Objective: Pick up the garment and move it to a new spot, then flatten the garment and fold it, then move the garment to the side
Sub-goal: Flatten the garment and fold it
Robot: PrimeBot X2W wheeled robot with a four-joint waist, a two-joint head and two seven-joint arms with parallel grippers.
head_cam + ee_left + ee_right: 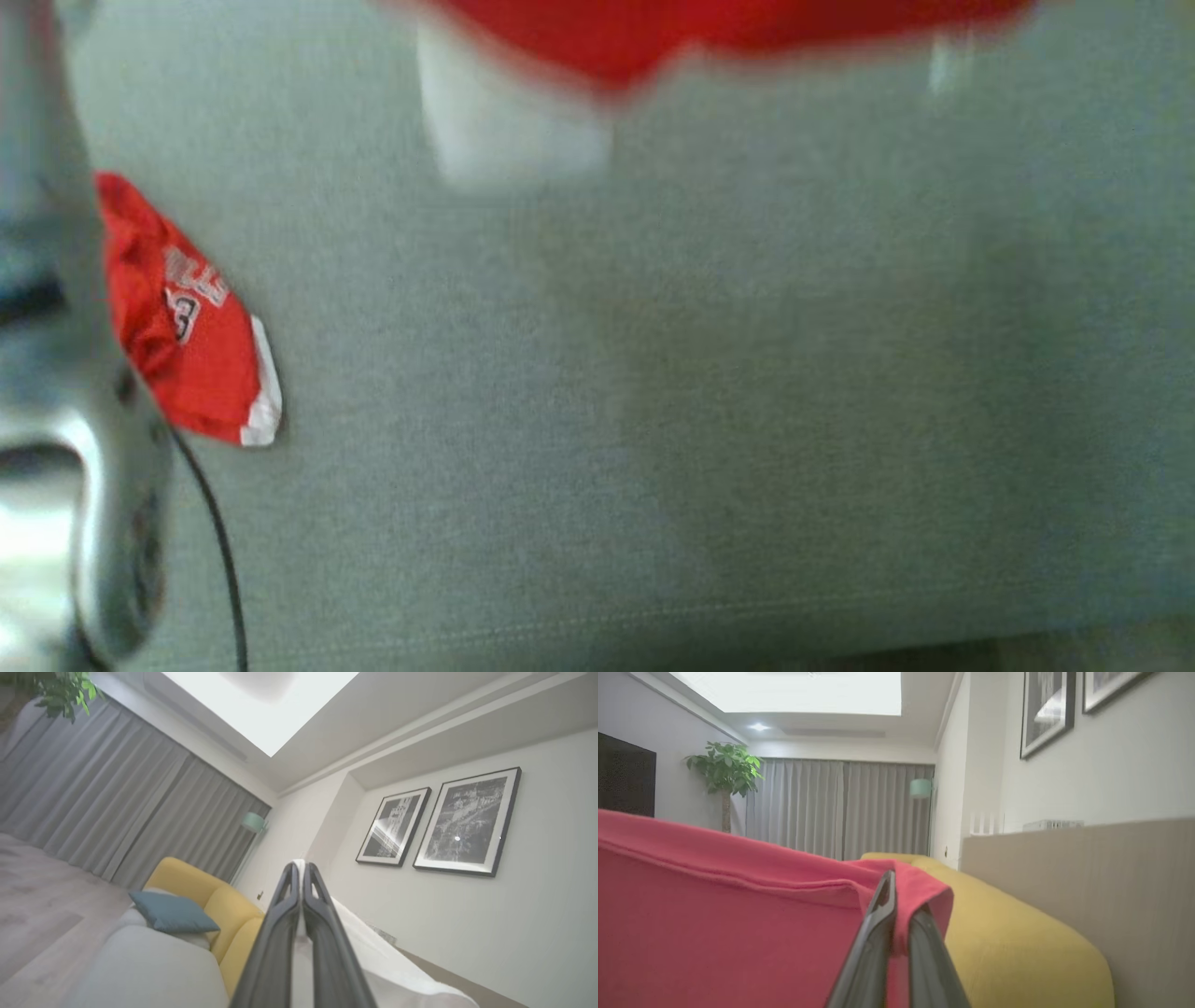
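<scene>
Right gripper: nearest us, in the right wrist view, the right gripper [903, 896] has its two dark fingers clenched on a fold of the red garment [738, 933], which spreads away to that view's left.
Left gripper: we see the left gripper [301, 865] pressed shut on a white strip of the garment, with more white cloth falling away to that view's lower right.
Forearm: a pale forearm [56, 420], blurred, runs down the head view's left edge, with a black cable [219, 541] beside it.
From above: a separate red garment with pale lettering and a white edge shows just beside the forearm, over the left side of the grey sofa seat [653, 420]. The held garment's red and white cloth, blurred, hangs in the air at the head view's top.
Room: we also see a yellow sofa [1017, 942], a blue cushion [173, 912] and two framed pictures [467, 821].
</scene>
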